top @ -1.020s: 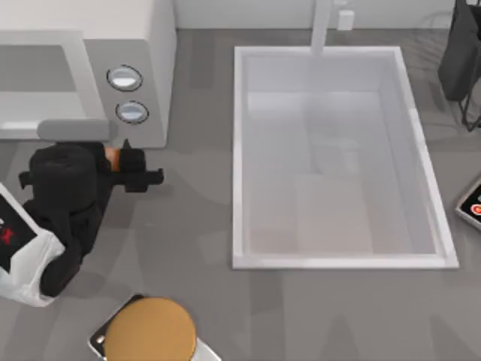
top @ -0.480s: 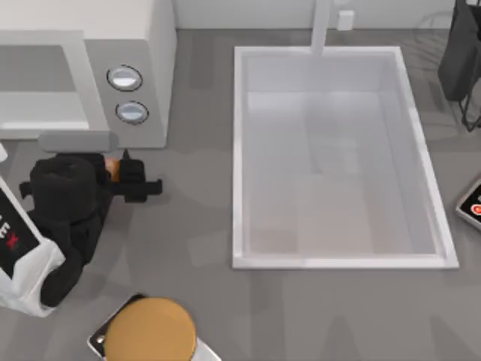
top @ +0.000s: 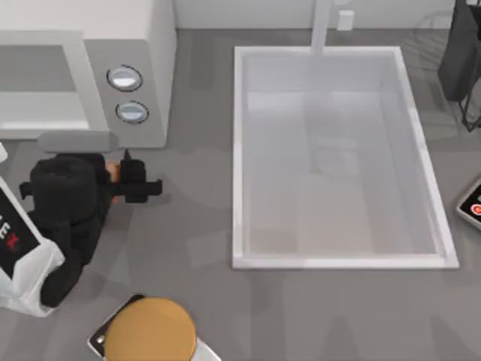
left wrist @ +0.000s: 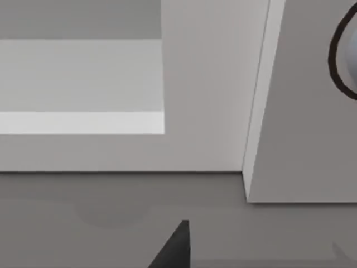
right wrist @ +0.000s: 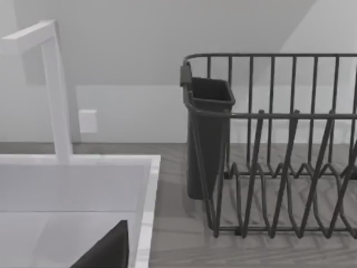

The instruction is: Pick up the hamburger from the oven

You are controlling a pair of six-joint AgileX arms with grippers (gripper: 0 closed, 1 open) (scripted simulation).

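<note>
Left arm (top: 64, 203) crowds oven (top: 113, 45) front; bare table (top: 195, 203) before sink (top: 240, 150) passable.

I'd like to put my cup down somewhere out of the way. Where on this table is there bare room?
There is bare table between the oven and the sink, and along the near edge below the sink, right of the orange disc. It is crowded in front of the oven, where the left gripper sits with the hamburger, and around the dish rack.
</note>
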